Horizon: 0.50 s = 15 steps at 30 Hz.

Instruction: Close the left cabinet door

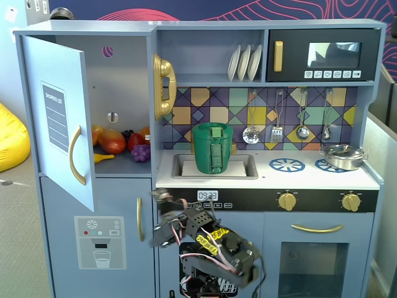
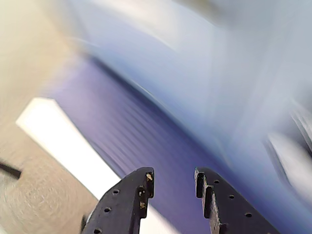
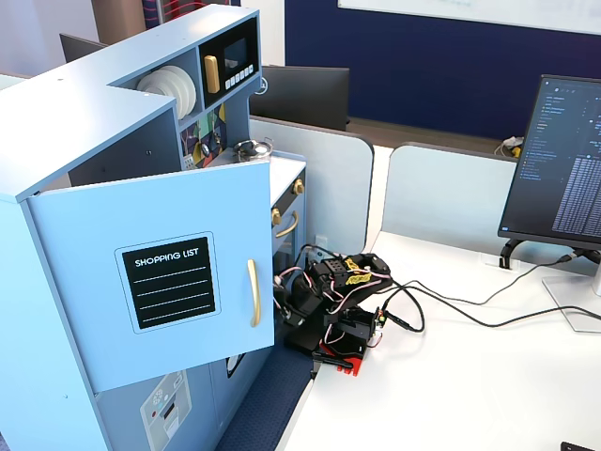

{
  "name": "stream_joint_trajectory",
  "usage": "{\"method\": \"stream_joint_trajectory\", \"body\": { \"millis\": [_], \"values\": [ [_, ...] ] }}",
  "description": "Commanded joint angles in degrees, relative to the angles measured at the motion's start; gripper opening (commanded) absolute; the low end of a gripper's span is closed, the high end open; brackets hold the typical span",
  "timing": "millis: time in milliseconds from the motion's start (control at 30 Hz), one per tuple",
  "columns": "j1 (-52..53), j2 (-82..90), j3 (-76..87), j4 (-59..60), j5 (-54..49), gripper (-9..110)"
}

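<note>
The left cabinet door stands swung wide open from the toy kitchen's upper left compartment, its gold handle facing out, while the end effector hangs low, well apart from it, fingers slightly spread and empty.

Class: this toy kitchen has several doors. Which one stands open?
The left cabinet door, the light-blue panel with the "SHOPPING LIST" chalkboard and curved gold handle, is swung out. The black microwave door and the dispenser door sit shut.

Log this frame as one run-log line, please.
phase: pre-contact | left cabinet door: wide open | gripper: open, empty, low by cabinet base | wrist view: motion-blurred | contact with door: none
</note>
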Motion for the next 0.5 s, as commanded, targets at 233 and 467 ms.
{"method": "stream_joint_trajectory", "body": {
  "millis": [233,467],
  "values": [
    [-33.6,-20.7,-5.4,-37.3,-12.2,0],
    [-45.3,-30.0,-8.9,-49.2,-17.8,0]
  ]
}}
